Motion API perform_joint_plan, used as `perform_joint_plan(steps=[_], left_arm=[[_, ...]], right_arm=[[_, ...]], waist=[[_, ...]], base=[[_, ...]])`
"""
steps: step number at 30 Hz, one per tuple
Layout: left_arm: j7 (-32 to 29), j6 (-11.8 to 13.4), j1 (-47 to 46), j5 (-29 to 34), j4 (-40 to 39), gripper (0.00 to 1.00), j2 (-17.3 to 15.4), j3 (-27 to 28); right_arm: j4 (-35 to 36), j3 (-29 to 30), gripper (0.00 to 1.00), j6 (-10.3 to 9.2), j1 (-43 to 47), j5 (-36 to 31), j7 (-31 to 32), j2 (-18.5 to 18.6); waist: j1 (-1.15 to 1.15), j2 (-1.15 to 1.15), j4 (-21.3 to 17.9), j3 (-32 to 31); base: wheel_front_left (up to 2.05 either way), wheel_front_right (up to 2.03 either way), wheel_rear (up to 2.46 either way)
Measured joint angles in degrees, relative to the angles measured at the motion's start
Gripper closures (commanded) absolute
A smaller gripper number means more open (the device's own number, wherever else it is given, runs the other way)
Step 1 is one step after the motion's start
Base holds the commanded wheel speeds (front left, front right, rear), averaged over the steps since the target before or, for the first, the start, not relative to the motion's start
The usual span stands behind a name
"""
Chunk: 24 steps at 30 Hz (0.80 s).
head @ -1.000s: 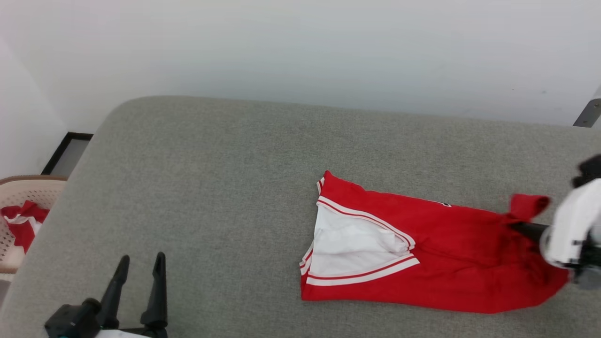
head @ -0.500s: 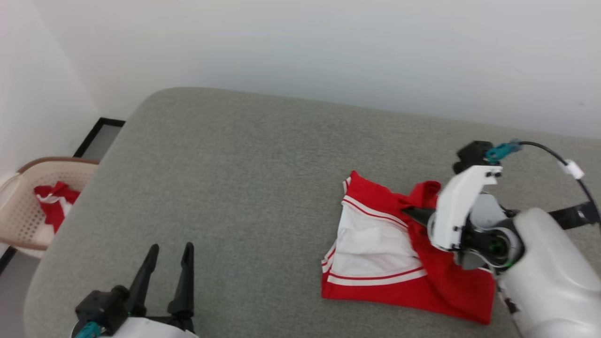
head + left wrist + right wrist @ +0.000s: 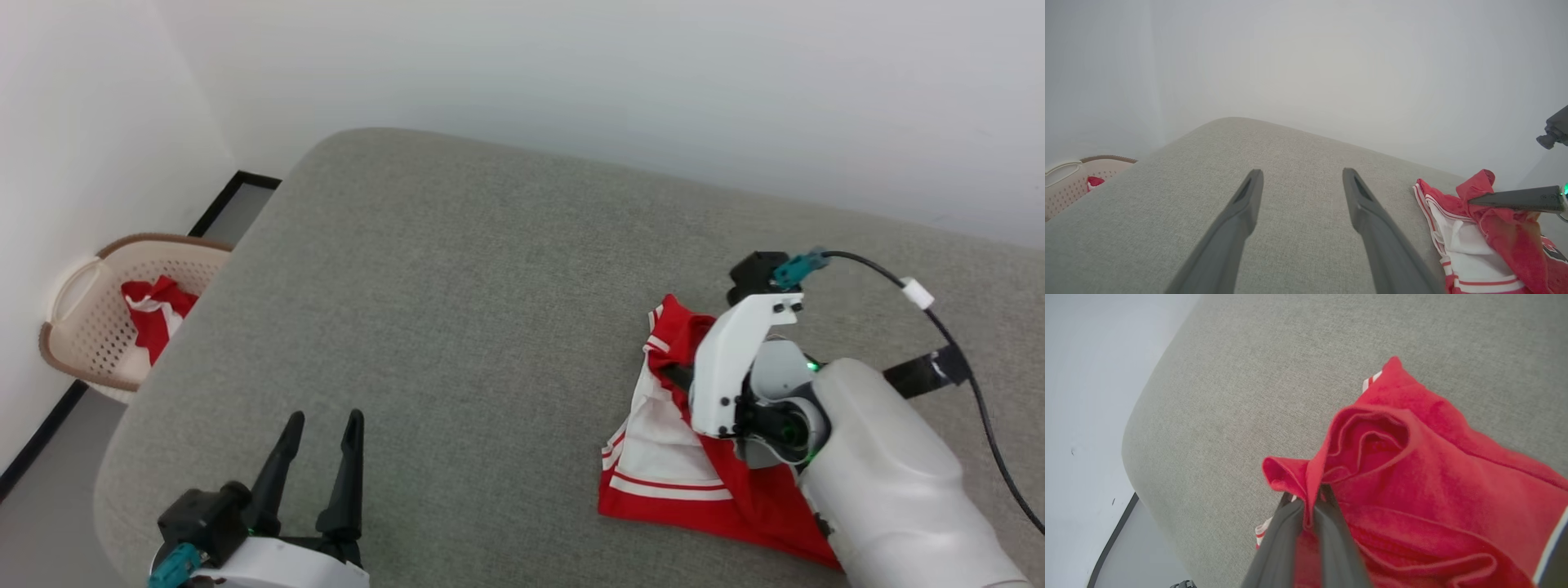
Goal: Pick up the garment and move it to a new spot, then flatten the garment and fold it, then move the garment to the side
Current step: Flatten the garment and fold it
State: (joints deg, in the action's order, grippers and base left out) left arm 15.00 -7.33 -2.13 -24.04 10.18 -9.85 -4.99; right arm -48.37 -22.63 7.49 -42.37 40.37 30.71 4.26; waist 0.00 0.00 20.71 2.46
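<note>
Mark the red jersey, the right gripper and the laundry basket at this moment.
red jersey (image 3: 665, 457): head view, on its white sleeve panel.
right gripper (image 3: 1309, 504): right wrist view, between its fingertips, pinching red cloth.
laundry basket (image 3: 86, 327): head view, on its perforated wall.

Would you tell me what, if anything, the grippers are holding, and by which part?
The right gripper has its jaws shut on the garment, pinching a bunched red fold at its edge; the left gripper, jaws open, holds nothing.
</note>
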Motion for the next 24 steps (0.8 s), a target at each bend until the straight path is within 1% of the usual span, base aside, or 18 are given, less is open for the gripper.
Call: perform_joint_plan(steps=[1,2,3,5,6,7,8,14,19,21,24], left_arm=[[0.00,0.00,-0.01,0.00,0.12,0.00,0.04,0.01],[-0.01,0.00,-0.08,0.00,0.23,0.00,0.07,0.05],[0.00,0.00,-0.21,-0.02,0.30,0.00,0.09,0.11],[0.00,0.00,-0.29,-0.10,0.32,0.00,0.10,0.37],[0.00,0.00,-0.29,-0.16,0.33,0.00,0.08,0.48],[0.00,0.00,-0.29,-0.16,0.34,0.00,0.07,0.56],[0.00,0.00,-0.30,-0.16,0.34,0.00,0.07,0.62],[0.00,0.00,-0.49,-0.24,0.29,0.00,-0.05,0.92],[0.00,0.00,-0.47,-0.12,0.08,0.00,-0.41,1.58],[0.00,0.00,-0.46,0.03,-0.23,0.00,-0.57,1.91],[0.00,0.00,-0.19,0.45,-0.79,0.00,-0.90,2.74]], right_arm=[[-0.48,-0.62,0.98,0.00,-0.30,0.00,-0.19,-0.23],[-0.66,-1.62,0.70,0.00,-0.57,-0.15,-0.51,-0.33],[-0.68,-2.54,0.61,0.00,-0.77,-0.14,-0.77,-0.47],[-0.65,-4.33,0.56,0.00,-0.86,0.02,-1.00,-0.79],[-0.56,-5.28,0.51,0.00,-0.87,0.54,-1.33,-0.89],[-0.34,-6.05,0.10,0.00,-0.88,0.93,-1.57,-0.96],[-0.09,-6.77,0.00,0.00,-0.92,1.27,-2.05,-0.99],[2.33,-11.36,0.00,0.00,-1.68,4.26,-4.88,-1.15],[7.25,-16.40,0.00,0.00,-1.83,6.75,-6.88,-0.97],[10.09,-18.31,0.00,0.00,-1.81,8.68,-7.92,-0.05],[15.02,-21.11,0.00,0.00,-1.39,10.16,-10.71,3.20]], waist=[[0.00,0.00,0.13,0.10],[0.00,0.00,0.20,0.17],[0.00,0.00,0.20,0.19],[0.00,0.00,0.04,0.15],[0.00,0.00,-0.08,0.14],[0.00,0.00,-0.20,0.11],[0.00,0.00,-0.36,0.09],[0.00,0.00,-1.58,0.06],[0.00,0.00,-3.03,-0.02],[0.00,0.00,-3.76,-0.09],[0.00,0.00,-5.02,-0.28]], base=[[0.00,0.00,0.00],[0.00,0.00,0.00],[0.00,0.00,0.00],[0.00,0.00,0.00],[0.00,0.00,0.00],[0.00,0.00,0.00],[0.00,0.00,0.00],[0.00,0.00,0.00],[0.00,0.00,0.00],[0.00,0.00,0.00],[0.00,0.00,0.00]])
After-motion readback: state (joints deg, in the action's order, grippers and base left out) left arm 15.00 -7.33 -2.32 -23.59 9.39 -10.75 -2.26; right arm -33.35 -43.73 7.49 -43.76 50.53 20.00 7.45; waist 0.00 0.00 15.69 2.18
